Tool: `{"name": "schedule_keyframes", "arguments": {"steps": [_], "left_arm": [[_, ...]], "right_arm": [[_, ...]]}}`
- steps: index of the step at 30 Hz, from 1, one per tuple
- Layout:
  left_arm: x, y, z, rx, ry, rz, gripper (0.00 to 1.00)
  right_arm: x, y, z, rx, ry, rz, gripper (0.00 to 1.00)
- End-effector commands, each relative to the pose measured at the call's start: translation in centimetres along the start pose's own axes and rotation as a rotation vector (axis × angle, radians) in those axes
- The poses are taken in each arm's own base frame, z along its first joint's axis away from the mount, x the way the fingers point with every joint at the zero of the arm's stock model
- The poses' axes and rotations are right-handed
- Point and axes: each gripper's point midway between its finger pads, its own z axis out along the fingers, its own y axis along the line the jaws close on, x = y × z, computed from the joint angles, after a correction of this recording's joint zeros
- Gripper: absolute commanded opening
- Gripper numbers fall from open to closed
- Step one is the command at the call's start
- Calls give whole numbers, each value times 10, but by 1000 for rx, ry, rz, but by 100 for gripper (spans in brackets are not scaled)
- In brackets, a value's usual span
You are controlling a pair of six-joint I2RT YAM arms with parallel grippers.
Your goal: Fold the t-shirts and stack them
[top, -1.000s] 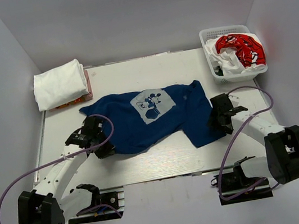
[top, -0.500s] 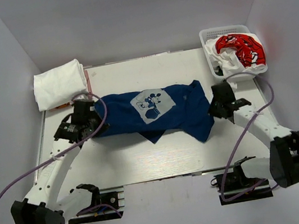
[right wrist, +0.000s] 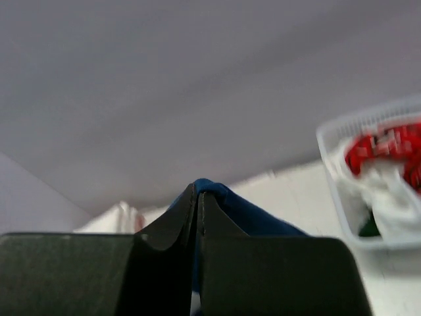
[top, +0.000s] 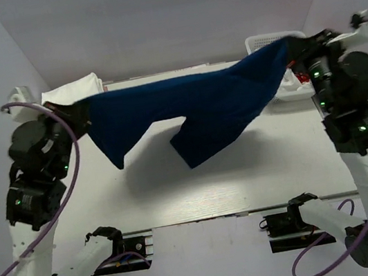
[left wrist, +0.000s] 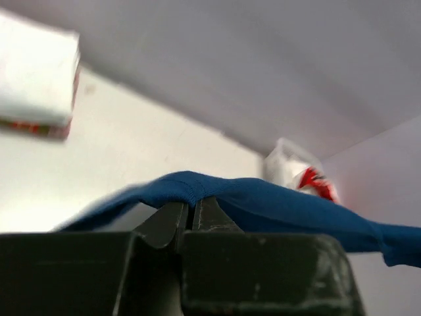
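Two-handed, holds the soft navy blue cloth t-shirt (top: 193, 105) stretched in mid-air. Nips one edge in the left gripper (left wrist: 191, 209), fingers pinched together, cloth draped over their tips. Sags between and below both finger pairs. Clamps the other end in the closed right gripper (right wrist: 198, 196), fingertips pressed tight.

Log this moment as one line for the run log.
navy t-shirt: hanging stretched above table | left gripper: shut on it | right gripper: shut on it | folded white t-shirt: far left corner
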Motion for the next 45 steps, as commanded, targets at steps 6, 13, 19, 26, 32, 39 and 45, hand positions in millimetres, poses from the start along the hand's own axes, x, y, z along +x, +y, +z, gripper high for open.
{"name": "schedule_keyframes", "arguments": {"steps": [6, 13, 19, 26, 32, 39, 45], "left_arm": [[-106, -58, -80, 224, -242, 23, 0], [-149, -79, -161, 399, -362, 48, 0], [-159, -82, -181, 426, -381, 44, 0], [-139, -71, -133, 322, -327, 22, 0], [-56, -19, 11, -26, -151, 49, 0], [86, 99, 149, -536, 72, 139, 0], [188, 209, 224, -832, 354, 145, 61]], "right_arm": [[-205, 78, -92, -177, -480, -145, 0], [-277, 97, -162, -219, -703, -231, 0], [-293, 83, -212, -198, -830, -210, 0], [-259, 65, -157, -98, -710, -249, 0], [-125, 4, -5, 134, -351, -319, 0], [81, -48, 125, 125, 93, -351, 0], [228, -88, 176, 132, 498, -374, 10]]}}
